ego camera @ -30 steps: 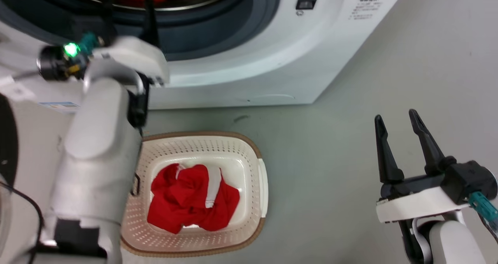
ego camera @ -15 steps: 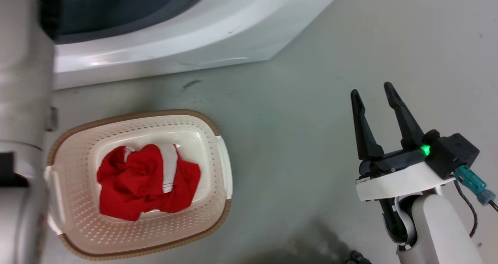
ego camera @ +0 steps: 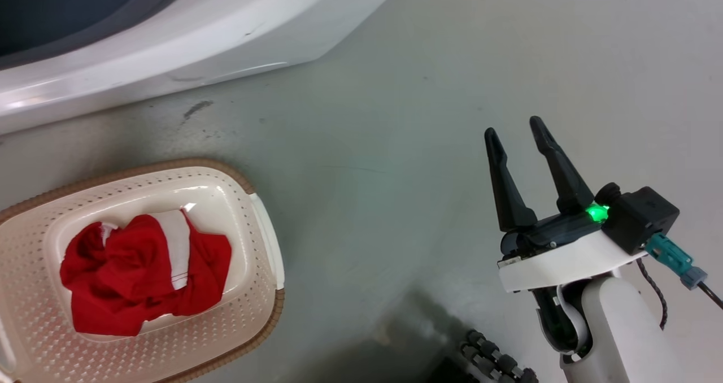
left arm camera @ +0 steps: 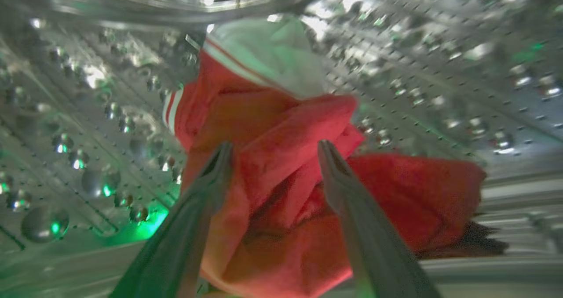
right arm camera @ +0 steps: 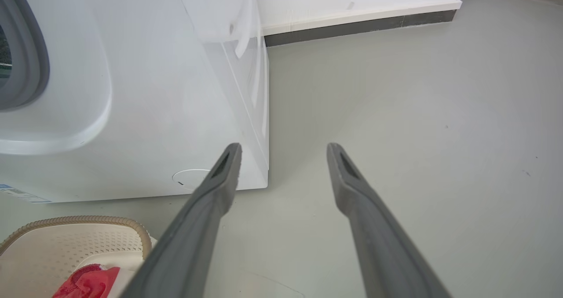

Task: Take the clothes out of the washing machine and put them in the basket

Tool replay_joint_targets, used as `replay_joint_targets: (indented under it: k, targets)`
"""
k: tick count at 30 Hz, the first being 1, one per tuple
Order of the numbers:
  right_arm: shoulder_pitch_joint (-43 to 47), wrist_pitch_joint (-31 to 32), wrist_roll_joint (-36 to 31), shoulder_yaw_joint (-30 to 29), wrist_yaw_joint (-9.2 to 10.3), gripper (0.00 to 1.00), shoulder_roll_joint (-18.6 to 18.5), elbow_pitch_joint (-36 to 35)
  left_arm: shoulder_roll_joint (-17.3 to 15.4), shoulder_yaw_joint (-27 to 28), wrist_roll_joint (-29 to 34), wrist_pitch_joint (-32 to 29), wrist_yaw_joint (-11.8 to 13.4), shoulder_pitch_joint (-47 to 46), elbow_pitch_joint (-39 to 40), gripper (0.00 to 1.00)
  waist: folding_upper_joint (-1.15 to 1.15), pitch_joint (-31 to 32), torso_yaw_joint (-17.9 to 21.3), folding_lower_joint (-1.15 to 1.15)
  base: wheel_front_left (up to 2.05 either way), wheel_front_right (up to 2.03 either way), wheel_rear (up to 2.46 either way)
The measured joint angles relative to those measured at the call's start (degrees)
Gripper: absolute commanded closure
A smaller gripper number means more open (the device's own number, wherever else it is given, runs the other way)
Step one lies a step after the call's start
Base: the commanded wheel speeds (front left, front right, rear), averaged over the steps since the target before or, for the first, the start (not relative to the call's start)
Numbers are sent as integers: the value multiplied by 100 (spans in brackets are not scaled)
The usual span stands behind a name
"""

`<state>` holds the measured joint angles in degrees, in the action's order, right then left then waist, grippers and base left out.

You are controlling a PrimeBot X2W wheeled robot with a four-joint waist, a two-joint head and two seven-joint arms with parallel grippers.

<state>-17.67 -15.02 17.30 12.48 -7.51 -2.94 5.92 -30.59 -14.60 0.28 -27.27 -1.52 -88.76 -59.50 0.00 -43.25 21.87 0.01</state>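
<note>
Holds left gripper [left arm camera: 275,145] spread inside the steel drum [left arm camera: 440,69], red-and-white garment [left arm camera: 396,192] directly ahead of its fingers; holds right gripper [ego camera: 513,126] spread, empty, above floor [ego camera: 395,117], basket [ego camera: 261,315] with second red garment [ego camera: 124,281] to its left.

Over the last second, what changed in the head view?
The head camera swung, sliding the washing machine and basket toward the view's left; neither moved itself. The red garment in the basket lies unchanged, and the right gripper stays open over the floor. The left gripper is open astride clothes in the drum.
</note>
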Motion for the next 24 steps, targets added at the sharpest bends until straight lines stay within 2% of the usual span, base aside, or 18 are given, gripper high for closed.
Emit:
replay_joint_targets:
  k: [9, 13, 14, 15, 19, 24]
  targets:
    - [-64, -1, 204, 192, 0, 0, 1, 2, -417, -151, 111, -1913, -52, -143, 447, 0, 0, -242, 250, 0, 0, 0, 0]
    - [-90, -1, 236, 230, 0, 0, 1, 12, -537, -157, 105, -2677, 22, 62, 847, 0, 0, -299, 293, 0, 0, 0, 0]
    - [-91, 0, 241, 234, 0, 0, 1, 18, -560, -141, 89, -2828, 40, 122, 975, 65, 0, -303, 300, 0, 0, 0, 0]
    - [-96, 0, 243, 237, 0, 0, 0, 20, -587, -120, 68, -2925, 104, 184, 1136, 100, 0, -309, 308, 0, 0, 0, 0]
    - [-127, -1, 252, 259, 0, 0, 1, 25, -743, -42, 8, -3105, 242, 552, 1839, 100, 0, -311, 346, 0, 0, 0, 0]
    - [-139, 0, 256, 243, 0, 0, 2, 70, -862, 68, -93, -2691, 466, 1110, 2654, 100, 0, -221, 361, 0, 0, 0, 0]
